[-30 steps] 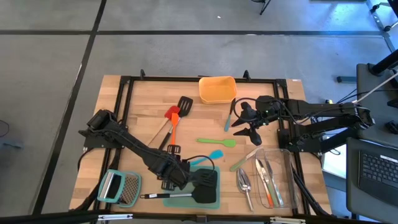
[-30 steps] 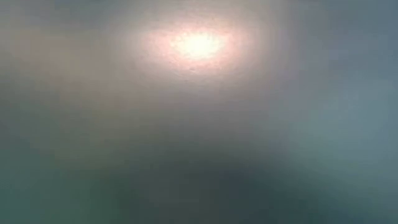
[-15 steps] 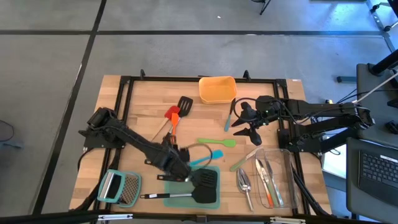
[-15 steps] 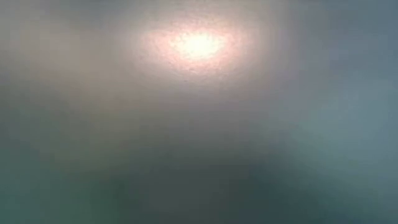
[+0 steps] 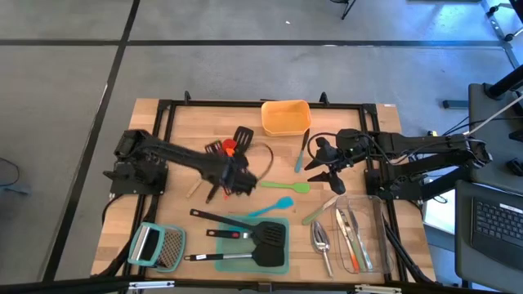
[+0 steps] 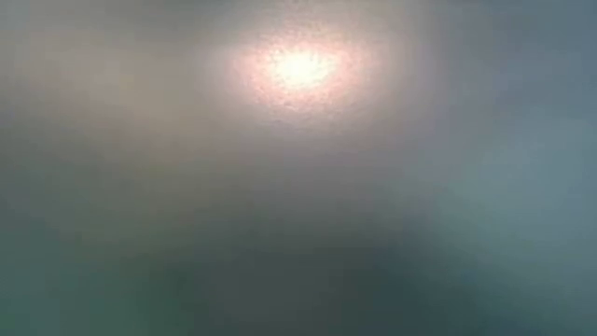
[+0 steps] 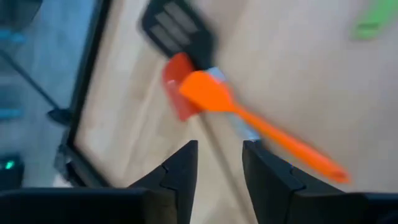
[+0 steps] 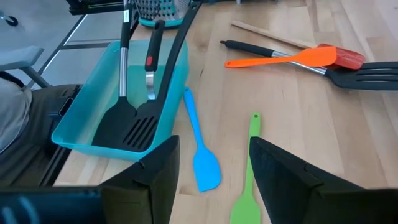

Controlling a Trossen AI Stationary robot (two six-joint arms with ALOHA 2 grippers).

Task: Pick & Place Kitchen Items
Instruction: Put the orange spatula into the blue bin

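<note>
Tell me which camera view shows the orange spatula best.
The right wrist view: the whole orange spatula lies sharp on the table, blade beside the red turner. The left wrist view shows it blurred, just beyond the left gripper. In the high view that arm mostly hides it. The low view shows nothing.

The high view looks straight down on the whole table (image 5: 163, 163), the low view shows only haze, and both close wrist views share the orange spatula (image 7: 249, 118) with it.
</note>
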